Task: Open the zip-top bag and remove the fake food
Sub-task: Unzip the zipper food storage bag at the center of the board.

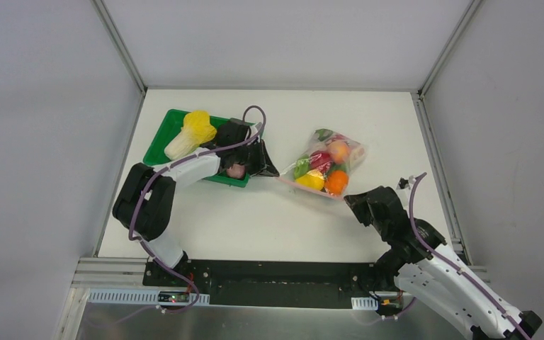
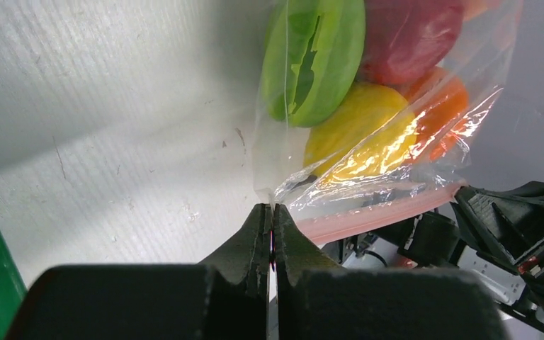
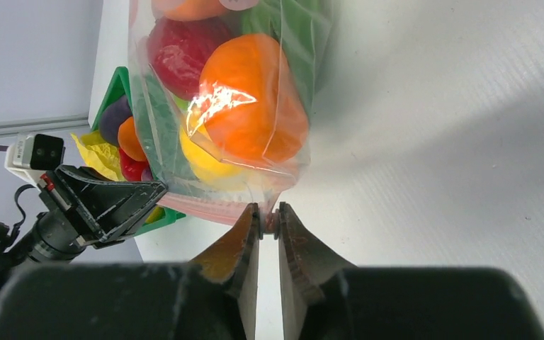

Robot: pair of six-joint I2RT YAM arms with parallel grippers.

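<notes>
The clear zip-top bag (image 1: 328, 164) lies right of centre on the white table, its pink zip strip (image 1: 310, 188) along the near edge. Inside it are fake food pieces: an orange (image 1: 336, 182), a yellow fruit (image 1: 311, 180), a red apple (image 1: 319, 160), a peach (image 1: 338, 150) and green leaves (image 1: 301, 168). My left gripper (image 1: 275, 175) is shut on the bag's left corner (image 2: 272, 207) by the strip (image 2: 382, 216). My right gripper (image 1: 349, 199) is shut on the right end of the strip (image 3: 269, 216). The orange (image 3: 251, 99) sits just beyond my right fingers.
A green tray (image 1: 157, 138) stands at the back left with a big yellow-white napa cabbage (image 1: 193, 131) and a small pinkish item (image 1: 236, 171). The right wrist view shows the tray (image 3: 117, 88) holding a purple eggplant (image 3: 113, 117). Grey walls and metal rails border the table.
</notes>
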